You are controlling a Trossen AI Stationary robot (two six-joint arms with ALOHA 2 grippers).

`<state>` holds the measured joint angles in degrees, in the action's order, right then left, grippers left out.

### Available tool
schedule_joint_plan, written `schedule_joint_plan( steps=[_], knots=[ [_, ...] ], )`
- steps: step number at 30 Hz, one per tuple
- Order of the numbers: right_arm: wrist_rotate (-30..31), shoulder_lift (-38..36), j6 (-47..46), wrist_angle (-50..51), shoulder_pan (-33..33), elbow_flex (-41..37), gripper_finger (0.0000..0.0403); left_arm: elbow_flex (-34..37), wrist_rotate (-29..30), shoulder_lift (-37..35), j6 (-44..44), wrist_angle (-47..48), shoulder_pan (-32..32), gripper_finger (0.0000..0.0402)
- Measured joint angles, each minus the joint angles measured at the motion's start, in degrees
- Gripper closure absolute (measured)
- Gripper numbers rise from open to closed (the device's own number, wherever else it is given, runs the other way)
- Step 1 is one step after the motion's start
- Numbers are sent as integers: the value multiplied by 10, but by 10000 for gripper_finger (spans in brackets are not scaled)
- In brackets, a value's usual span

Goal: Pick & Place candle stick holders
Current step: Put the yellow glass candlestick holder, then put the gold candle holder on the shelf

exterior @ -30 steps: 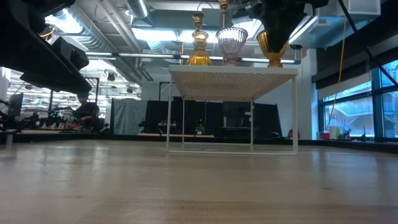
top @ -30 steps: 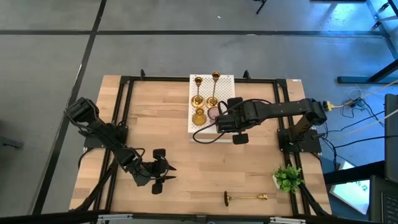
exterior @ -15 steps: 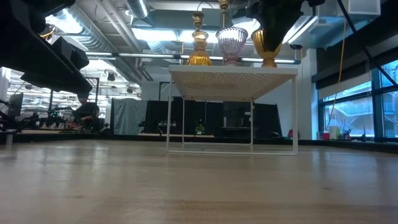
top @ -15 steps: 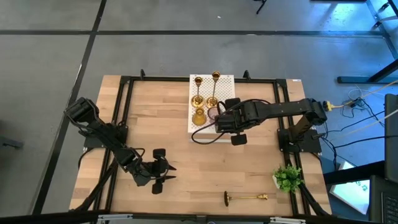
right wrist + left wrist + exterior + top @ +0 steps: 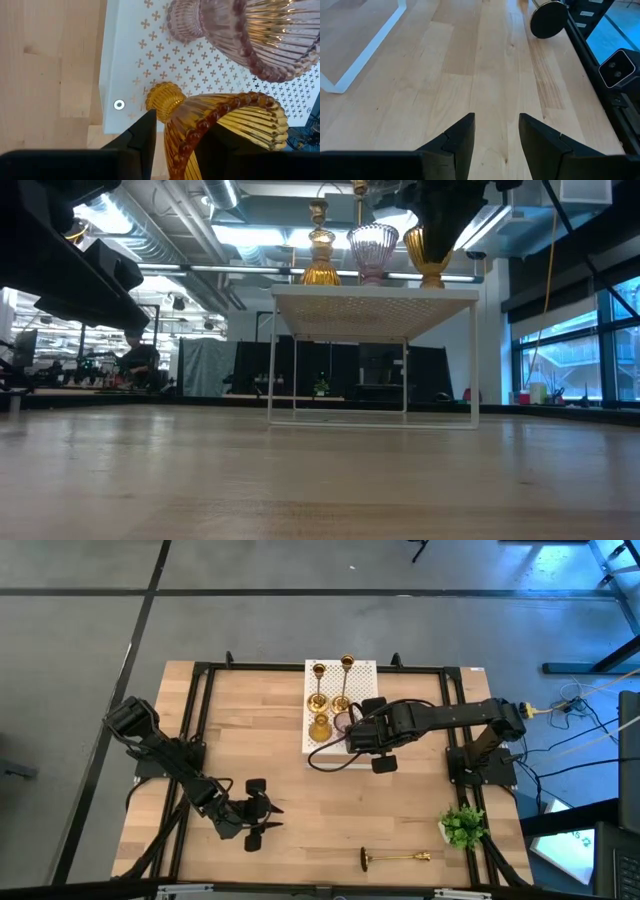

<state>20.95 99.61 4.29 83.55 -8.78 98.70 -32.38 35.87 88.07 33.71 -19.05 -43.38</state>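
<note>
A white perforated box (image 5: 365,675) stands at the table's far middle. On it are two upright brass candlesticks (image 5: 317,685) (image 5: 345,680), an amber glass goblet (image 5: 320,727) and a pinkish goblet (image 5: 240,30). My right gripper (image 5: 362,735) is over the box's near right part, shut on a second amber goblet (image 5: 225,125). A third brass candlestick (image 5: 395,858) lies on its side near the table's front edge. My left gripper (image 5: 262,815) is open and empty over the front left of the table. My right gripper pinches the amber goblet's ribbed bowl (image 5: 172,132) between its two fingers, coming from above. The goblet's foot (image 5: 164,97) sits on the box's top near its edge. In the low view the goblet (image 5: 428,255) stands upright under the gripper.
A small green plant (image 5: 462,827) stands at the table's front right corner. Black rails (image 5: 195,720) run along the table's left, right and far sides. Bare wood lies between the box and the lying candlestick.
My right gripper has gone a little toward the table's left with the amber goblet, which has come closer to the pinkish goblet and now stands upright on the box's top. It has kept still for the last half second.
</note>
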Motion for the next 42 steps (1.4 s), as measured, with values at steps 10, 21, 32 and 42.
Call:
schedule_joint_plan(
  steps=[10,21,32,42],
  knots=[
    [14,0,-9,8,0,2,262,0,1,0,0,0,0,254],
    [13,0,-13,42,0,64,216,0,1,0,0,0,0,254],
    [-15,0,-13,65,0,116,215,0,1,0,0,0,0,254],
    [-54,0,-21,65,-33,158,215,0,1,0,0,0,0,254]
  ],
)
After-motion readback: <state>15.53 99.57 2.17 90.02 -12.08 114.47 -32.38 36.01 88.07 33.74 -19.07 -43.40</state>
